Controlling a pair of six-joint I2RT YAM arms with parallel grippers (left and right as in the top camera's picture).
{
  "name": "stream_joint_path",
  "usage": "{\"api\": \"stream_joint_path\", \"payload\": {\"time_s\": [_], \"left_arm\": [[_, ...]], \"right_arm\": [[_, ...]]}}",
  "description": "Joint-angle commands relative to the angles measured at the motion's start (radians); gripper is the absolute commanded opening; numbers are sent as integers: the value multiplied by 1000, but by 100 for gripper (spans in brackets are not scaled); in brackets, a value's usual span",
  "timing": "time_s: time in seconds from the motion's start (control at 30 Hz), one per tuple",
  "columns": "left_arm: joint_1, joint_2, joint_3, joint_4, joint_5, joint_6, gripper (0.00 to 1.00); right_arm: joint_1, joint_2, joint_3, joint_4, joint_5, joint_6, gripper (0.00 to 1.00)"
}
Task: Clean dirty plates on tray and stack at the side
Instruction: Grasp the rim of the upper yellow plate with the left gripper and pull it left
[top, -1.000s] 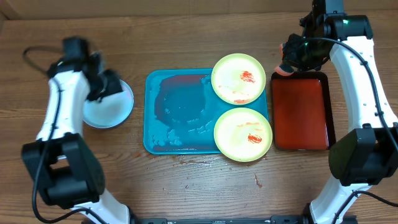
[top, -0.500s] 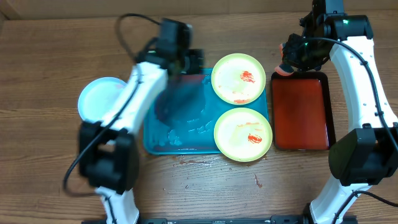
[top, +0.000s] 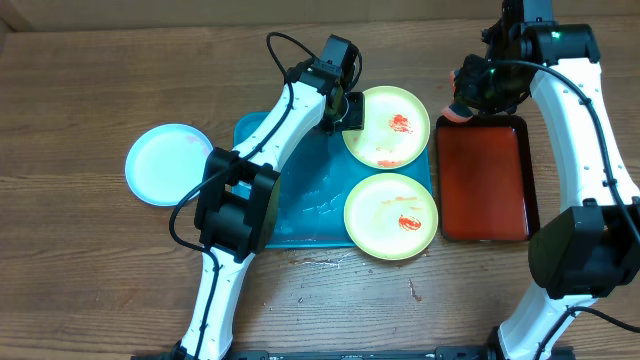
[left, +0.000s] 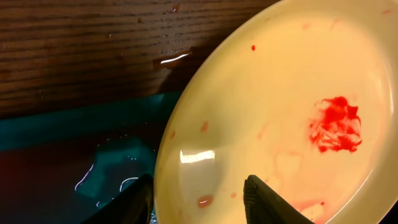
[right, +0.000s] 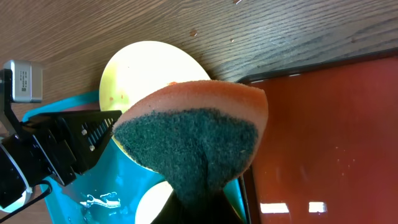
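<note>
Change is all on the left: the left claw (top: 347, 108), which a second ago hung at the pale blue plate (top: 168, 164), has swung across the tray (top: 305, 195). It now stands half open with the rim of the far yellow-green plate (left: 280, 112) between its fingers (left: 266, 202), not yet pinched. The pale blue plate lies on the table (top: 100, 270) well to its left, seemingly clean, so a second plate looks next. The right claw (top: 472, 92) keeps its sponge (right: 193, 137) clamped, just beyond that plate.

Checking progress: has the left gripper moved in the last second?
Yes. The left gripper swung right, from the white plate, over the tray, to the far yellow plate.
</note>
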Motion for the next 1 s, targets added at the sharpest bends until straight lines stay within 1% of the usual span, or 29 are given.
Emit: {"api": "stream_joint_path", "payload": {"time_s": [0.0, 0.23, 0.53, 0.67, 0.8, 0.97], "left_arm": [[-2, 25, 20, -8, -7, -10, 47], [-2, 25, 1, -25, -64, -7, 45], [-2, 25, -59, 35, -68, -7, 28], [-2, 25, -89, 66, -84, -7, 28], [-2, 25, -108, 93, -87, -7, 23], [1, 25, -136, 132, -87, -6, 21]], "right_arm": [[-1, -5, 12, 2, 3, -4, 4], [-1, -5, 12, 3, 3, -4, 4], [-1, -5, 12, 2, 3, -4, 4], [-1, -5, 12, 2, 3, -4, 4], [-1, -5, 12, 2, 3, -4, 4], [-1, -5, 12, 2, 3, -4, 4]]}}
